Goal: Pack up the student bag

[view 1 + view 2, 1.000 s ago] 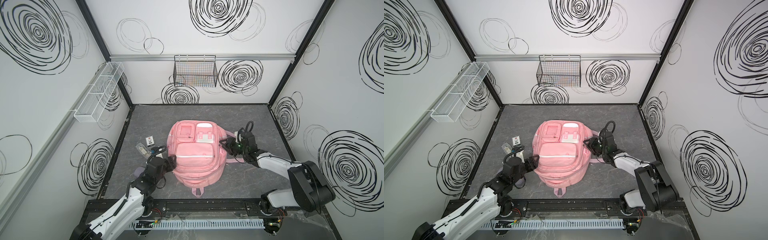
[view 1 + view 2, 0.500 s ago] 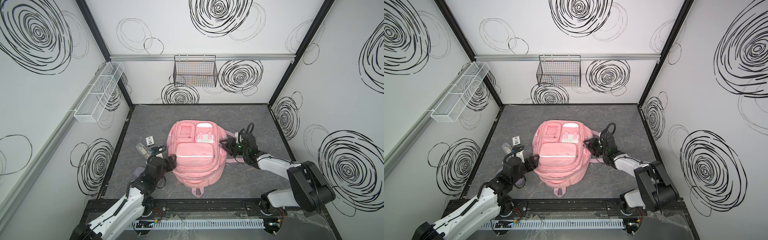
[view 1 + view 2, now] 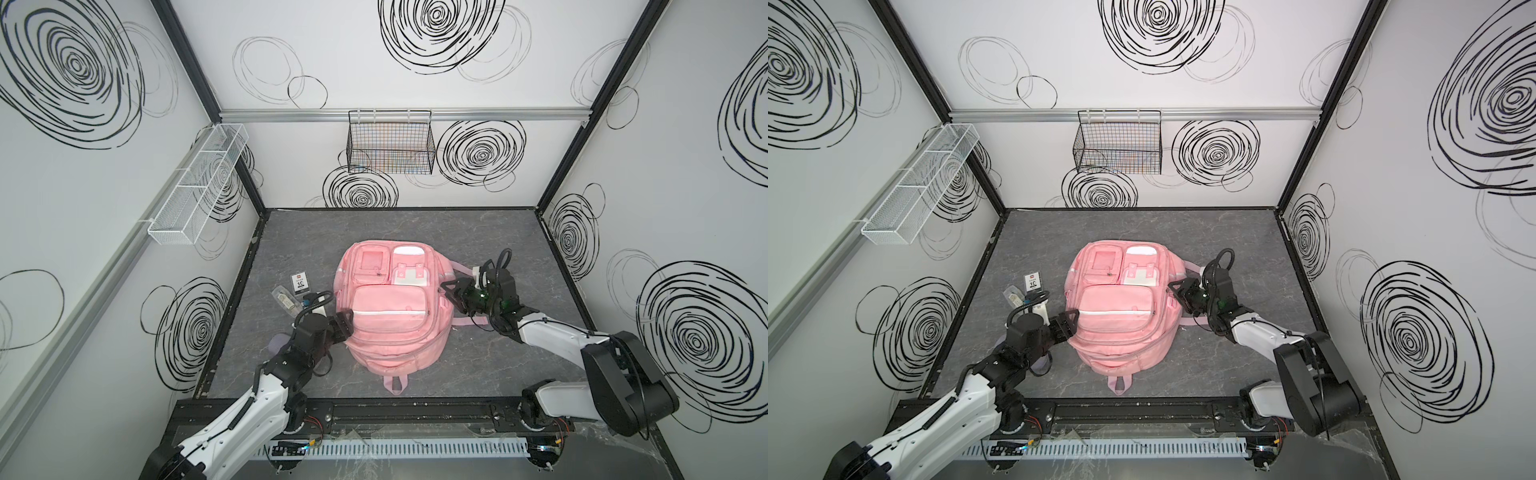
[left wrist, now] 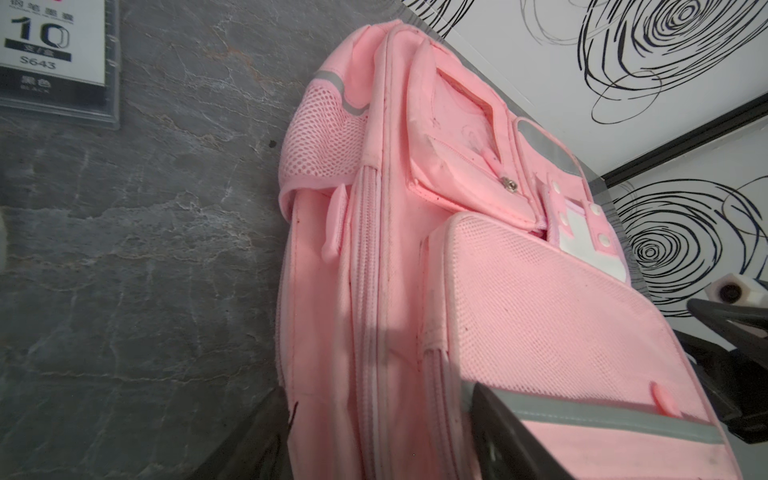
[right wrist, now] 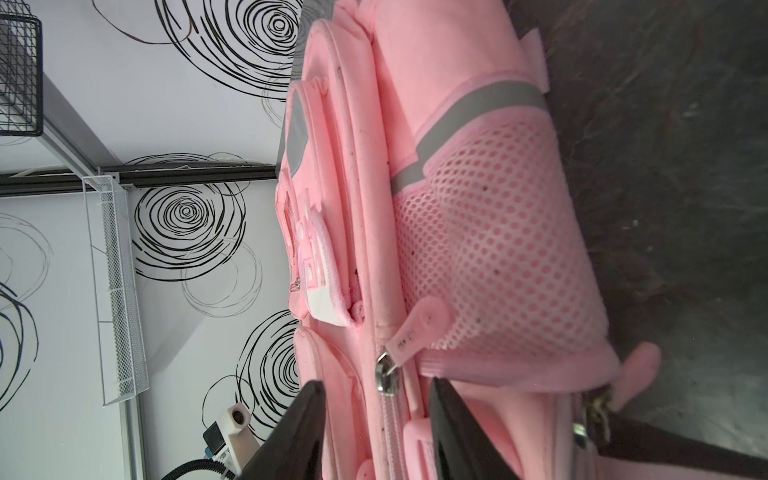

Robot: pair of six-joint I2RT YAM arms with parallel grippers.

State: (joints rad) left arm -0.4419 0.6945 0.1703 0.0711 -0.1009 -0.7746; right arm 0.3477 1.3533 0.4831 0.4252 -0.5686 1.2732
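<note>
1. Nothing has visibly shifted; card pack and clear packet lie left of the student bag.
2. Pink, pockets up, mid-frame on grey mat.
3. Long axis runs frame top to bottom, carry loop lowest.
4. Left gripper spread astride its left edge; right gripper half-spread over a zip seam, grip unclear.

Robot test cell, laboratory type. White walls are carrying black scribbled spirals inside black frame posts. A left arm and right arm are sitting on a front base rail beside a slotted cable duct; a wire basket is hanging on an aluminium rail.
</note>
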